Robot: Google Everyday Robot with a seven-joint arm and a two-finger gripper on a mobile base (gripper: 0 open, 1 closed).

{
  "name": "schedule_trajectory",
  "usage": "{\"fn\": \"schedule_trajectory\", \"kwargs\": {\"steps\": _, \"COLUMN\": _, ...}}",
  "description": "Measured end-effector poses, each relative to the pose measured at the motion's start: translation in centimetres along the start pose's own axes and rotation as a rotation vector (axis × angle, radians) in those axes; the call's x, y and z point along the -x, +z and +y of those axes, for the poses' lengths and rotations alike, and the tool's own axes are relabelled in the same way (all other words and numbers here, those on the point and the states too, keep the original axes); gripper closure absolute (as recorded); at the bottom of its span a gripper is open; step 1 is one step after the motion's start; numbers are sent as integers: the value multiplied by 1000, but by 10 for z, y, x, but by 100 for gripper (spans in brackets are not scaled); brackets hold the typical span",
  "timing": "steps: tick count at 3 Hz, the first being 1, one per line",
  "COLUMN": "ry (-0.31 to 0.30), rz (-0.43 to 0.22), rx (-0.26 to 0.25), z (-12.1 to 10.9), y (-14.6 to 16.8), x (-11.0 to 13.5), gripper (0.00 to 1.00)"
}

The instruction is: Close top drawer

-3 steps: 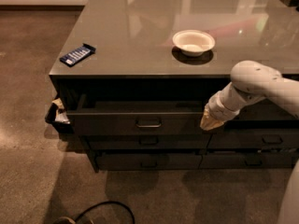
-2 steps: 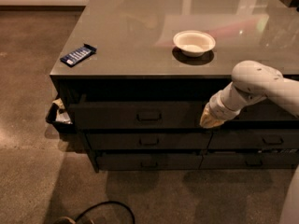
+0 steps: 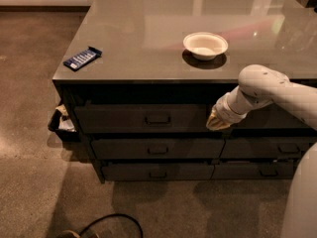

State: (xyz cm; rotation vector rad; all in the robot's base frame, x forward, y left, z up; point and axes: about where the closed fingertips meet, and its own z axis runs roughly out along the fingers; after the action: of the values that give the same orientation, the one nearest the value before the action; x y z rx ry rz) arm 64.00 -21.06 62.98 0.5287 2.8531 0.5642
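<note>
top drawer (image 3: 143, 118): under the left half of the bench (image 3: 148, 29). From where I'm driving, the front looks nearly pushed in, still out a little past the slimmer drawers (image 3: 157, 148) below, with its loop pull (image 3: 157, 119) at centre.
gripper (image 3: 218, 121): at the right end of that drawer front – looks like it's touching it. The white arm (image 3: 267, 90) comes in from the right.
fingers: pressed together into one tan wedge, nothing pinched as far as I can see.
on the bench: a white bowl (image 3: 205, 44) mid-top and a blue packet (image 3: 82, 58) near the left edge – well apart.
floor stuff: a small bin (image 3: 62, 125) tucked against the left side, and a black cable (image 3: 111, 222) down front.
</note>
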Motion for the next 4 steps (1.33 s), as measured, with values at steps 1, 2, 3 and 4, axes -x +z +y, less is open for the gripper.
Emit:
{"fn": "schedule_trajectory", "kwargs": {"steps": 1, "ry": 34, "rz": -55, "rx": 32, "z": 7, "y": 7, "x": 14, "gripper": 100}}
{"fn": "schedule_trajectory", "kwargs": {"steps": 2, "ry": 70, "rz": -101, "rx": 61, "z": 8, "y": 11, "x": 24, "gripper": 100}}
{"fn": "schedule_trajectory", "kwargs": {"steps": 3, "ry": 102, "rz": -131, "rx": 81, "z": 4, "y": 10, "x": 27, "gripper": 100}}
{"fn": "schedule_trajectory", "kwargs": {"steps": 4, "ry": 115, "rz": -115, "rx": 97, "z": -4, "y": 5, "x": 22, "gripper": 100}}
